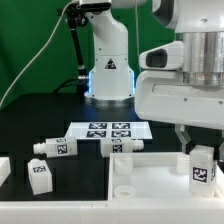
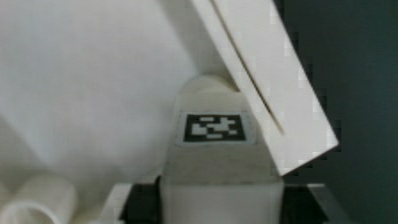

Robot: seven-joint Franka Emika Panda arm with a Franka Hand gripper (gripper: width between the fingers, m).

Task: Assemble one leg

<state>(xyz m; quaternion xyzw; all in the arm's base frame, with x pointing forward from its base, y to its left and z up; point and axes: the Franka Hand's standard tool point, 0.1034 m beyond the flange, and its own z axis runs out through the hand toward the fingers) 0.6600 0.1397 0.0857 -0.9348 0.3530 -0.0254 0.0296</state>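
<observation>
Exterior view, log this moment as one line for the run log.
gripper: shut on leg | leg upright over top corner | three legs loose on table | marker board behind

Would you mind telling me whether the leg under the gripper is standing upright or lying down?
Upright. The leg stands on end at the tabletop's corner, tag facing outward, below the gripper; three others lie flat.

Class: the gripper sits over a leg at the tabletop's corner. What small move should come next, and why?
Probably a short turn of the leg about its axis. The gripper appears shut on it, upright at the tabletop's corner, so it looks seated and needs screwing in.
</observation>
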